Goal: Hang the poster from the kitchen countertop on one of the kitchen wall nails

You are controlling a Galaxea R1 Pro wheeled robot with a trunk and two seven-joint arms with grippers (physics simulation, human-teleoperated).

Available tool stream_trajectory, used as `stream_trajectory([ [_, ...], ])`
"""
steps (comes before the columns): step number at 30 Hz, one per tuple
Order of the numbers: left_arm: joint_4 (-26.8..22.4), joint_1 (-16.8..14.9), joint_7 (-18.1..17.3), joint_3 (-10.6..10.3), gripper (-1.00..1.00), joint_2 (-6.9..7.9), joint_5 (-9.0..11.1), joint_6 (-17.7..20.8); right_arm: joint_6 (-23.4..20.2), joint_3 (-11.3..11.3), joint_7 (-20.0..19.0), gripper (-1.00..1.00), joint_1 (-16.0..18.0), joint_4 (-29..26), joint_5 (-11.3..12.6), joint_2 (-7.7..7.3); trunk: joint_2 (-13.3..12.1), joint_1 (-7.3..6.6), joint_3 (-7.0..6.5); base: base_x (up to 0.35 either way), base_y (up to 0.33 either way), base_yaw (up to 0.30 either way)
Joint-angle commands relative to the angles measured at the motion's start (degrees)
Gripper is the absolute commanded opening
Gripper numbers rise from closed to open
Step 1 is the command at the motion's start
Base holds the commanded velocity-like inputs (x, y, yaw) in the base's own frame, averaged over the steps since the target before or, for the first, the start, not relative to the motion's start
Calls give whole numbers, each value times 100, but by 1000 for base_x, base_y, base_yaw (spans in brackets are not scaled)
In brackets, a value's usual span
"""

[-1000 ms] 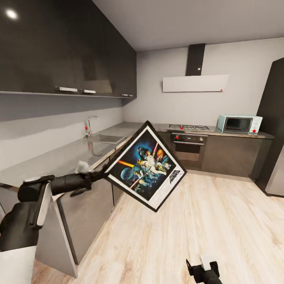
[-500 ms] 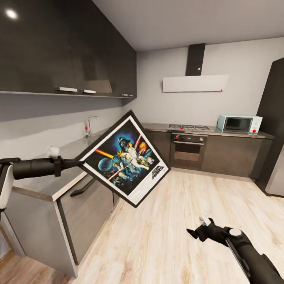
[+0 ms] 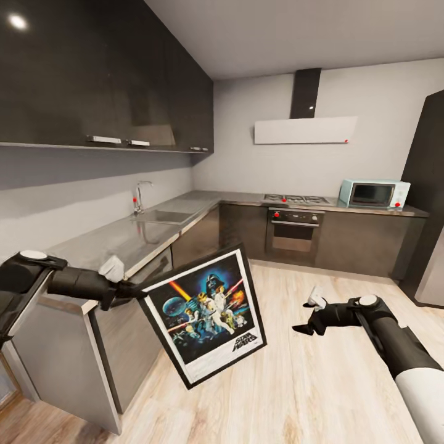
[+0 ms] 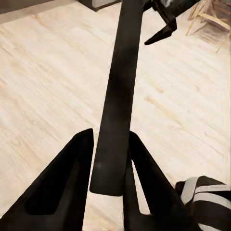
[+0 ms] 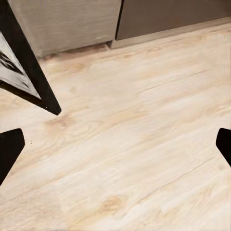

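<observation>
Head view: my left gripper (image 3: 132, 290) is clamped on the left edge of the poster (image 3: 206, 312), lower centre of the frame. The poster hangs in the air over the wood floor (image 3: 320, 382), off the kitchen countertop (image 3: 123, 237), tilted with its top leaning left, artwork facing the camera and the logo at bottom right. It sits just in front of the dark cabinet fronts (image 3: 132, 333) at the counter's near end. The sink (image 3: 161, 216) and tap (image 3: 140, 194) are further back along the counter at left; oven (image 3: 295, 229) and microwave (image 3: 373, 193) on the far wall.

In the left wrist view I see the frame edge-on, a black strip pinched between both fingers (image 4: 67, 183).

My right gripper (image 3: 312, 317) is at centre right, well apart from the poster, holding nothing. Right wrist view shows its fingertips (image 5: 9, 147) spread wide at opposite frame edges, floor between them, poster corner in the upper left.
</observation>
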State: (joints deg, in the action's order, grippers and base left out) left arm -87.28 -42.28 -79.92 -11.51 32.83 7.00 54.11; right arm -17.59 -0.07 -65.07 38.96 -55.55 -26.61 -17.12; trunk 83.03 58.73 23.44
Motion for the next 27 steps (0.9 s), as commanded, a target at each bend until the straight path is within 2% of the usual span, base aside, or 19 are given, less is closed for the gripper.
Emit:
stream_trajectory([
  [1, 0, -8, 4, -89, -100, 22, 21, 33, -63, 3, -83, 100, 13, -11, -16, -1, 5, 0, 7, 0, 0, 0],
  [2, -5, -8, 3, -187, -100, 41, 21, 16, -69, 11, -163, 100, 25, -12, -22, -3, 5, 0, 7, 0, 0, 0],
  [8, -40, -8, -125, -404, -100, 82, 20, -27, -62, 26, -278, 100, 38, 14, -83, -9, 5, 0, 7, 0, 0, 0],
  [10, -49, -8, -380, -527, -100, 94, -28, -44, -41, 43, -551, 100, 41, 63, -383, -6, 5, 0, 7, 0, 0, 0],
  [15, -51, -8, -460, -559, -100, 93, -145, -49, 295, 43, -1230, 100, 42, 114, -709, -9, 5, 0, 7, 0, 0, 0],
  [17, -52, -8, -468, -561, -100, 93, -158, -49, 405, 42, -1333, 100, 42, 123, -777, -10, 5, 0, 7, 0, 0, 0],
  [23, -52, -8, -479, -563, -100, 93, -178, -50, 587, 49, -1767, 100, 34, 142, -876, -8, 5, 0, 7, 0, 0, 0],
  [27, -52, -8, -480, -559, -100, 98, -181, -50, 932, 44, -2098, 100, 24, 257, -886, -10, 5, 0, 7, 0, 0, 0],
])
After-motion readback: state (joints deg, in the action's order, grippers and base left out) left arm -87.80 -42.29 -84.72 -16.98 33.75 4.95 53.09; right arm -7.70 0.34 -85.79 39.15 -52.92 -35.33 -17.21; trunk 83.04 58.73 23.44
